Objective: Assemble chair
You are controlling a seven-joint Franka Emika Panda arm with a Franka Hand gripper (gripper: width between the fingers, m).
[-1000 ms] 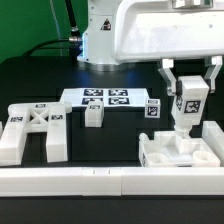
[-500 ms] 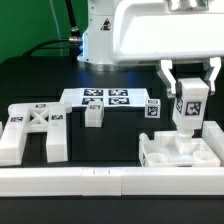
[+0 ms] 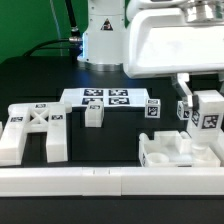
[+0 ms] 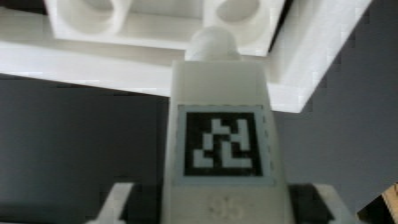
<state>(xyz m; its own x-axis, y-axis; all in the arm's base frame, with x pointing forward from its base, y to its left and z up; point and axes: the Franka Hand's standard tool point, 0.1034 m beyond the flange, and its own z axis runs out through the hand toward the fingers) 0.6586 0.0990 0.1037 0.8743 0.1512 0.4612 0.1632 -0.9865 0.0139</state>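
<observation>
Leg (image 3: 208, 113) pinched upright by the gripper (image 3: 204, 102) at the exterior view's right, poised over the seat block (image 3: 160, 157), apparently for socketing.

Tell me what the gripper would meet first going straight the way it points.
Most likely the socketed chair block: the gripper is shut on the tagged leg, whose tip points at that block's top. Exact landing spot is unclear.
</observation>
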